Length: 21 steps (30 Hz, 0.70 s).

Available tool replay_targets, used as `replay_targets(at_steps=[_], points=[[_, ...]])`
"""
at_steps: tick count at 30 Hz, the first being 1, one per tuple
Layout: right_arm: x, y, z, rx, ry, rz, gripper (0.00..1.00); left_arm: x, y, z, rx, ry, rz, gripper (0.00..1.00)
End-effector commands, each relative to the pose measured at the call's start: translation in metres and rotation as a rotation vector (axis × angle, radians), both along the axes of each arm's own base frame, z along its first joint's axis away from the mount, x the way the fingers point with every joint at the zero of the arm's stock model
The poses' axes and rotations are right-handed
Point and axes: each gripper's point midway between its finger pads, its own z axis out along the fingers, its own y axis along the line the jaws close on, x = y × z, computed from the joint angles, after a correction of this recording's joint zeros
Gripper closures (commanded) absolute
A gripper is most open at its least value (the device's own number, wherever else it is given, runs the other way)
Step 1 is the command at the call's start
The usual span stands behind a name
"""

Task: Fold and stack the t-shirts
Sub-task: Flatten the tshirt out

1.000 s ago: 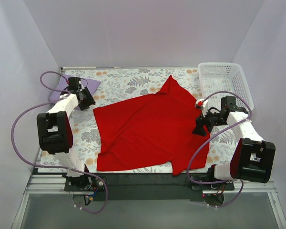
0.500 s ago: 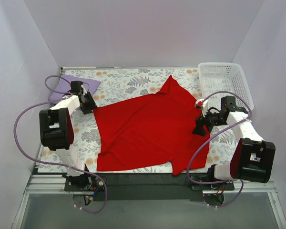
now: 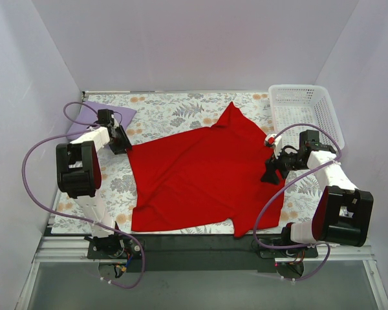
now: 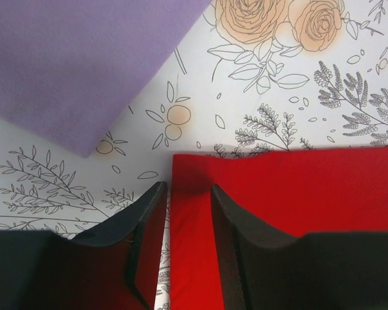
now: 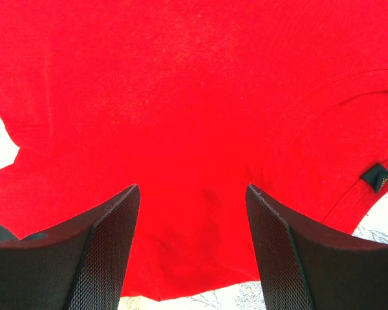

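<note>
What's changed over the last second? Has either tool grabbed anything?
The left tool moved down toward the table at the left corner of the red shirt; its fingers now straddle that edge, open. Nothing was taken hold of or let go. The right tool, both shirts and the basket stayed put.

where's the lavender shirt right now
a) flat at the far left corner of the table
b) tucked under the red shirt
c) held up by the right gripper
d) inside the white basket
a: the top view shows the lavender shirt lying flat at the far left corner, next to the left gripper, clear of the red shirt and far from the basket.
</note>
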Motion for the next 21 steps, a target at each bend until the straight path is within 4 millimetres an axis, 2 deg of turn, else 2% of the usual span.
replay_targets(at_steps=[1, 14, 21], points=[[-0.005, 0.003, -0.002, 0.009, 0.025, 0.004, 0.27, -0.003, 0.003, -0.012, 0.017, 0.042, -0.012, 0.68], [-0.006, 0.002, 0.000, 0.005, 0.020, 0.000, 0.27, -0.009, 0.005, -0.031, 0.081, 0.108, -0.024, 0.77], [-0.007, 0.002, 0.000, 0.003, 0.021, 0.001, 0.27, -0.009, -0.007, -0.031, 0.060, 0.103, -0.060, 0.90]])
